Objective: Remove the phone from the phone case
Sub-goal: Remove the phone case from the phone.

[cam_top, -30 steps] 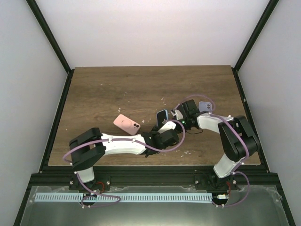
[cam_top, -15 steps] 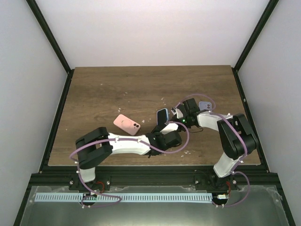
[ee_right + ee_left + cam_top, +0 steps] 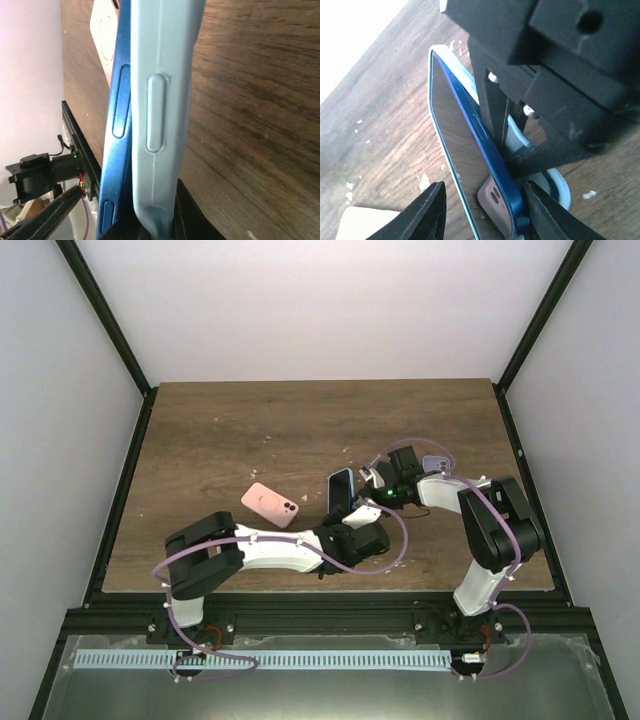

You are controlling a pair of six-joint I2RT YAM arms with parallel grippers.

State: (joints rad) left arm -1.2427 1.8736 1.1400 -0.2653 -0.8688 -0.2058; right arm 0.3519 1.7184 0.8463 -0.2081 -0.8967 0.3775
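one phone case (image 3: 160,100), phone (image 3: 117,100) — gap wrist-only

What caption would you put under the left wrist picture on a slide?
Blue phone partly out of its pale case, straddled by the left gripper, wooden table behind.

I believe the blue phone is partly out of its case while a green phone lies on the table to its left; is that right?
Not quite: the top view shows a pink phone, not a green one, left of the blue phone, which is indeed partly out of its case.
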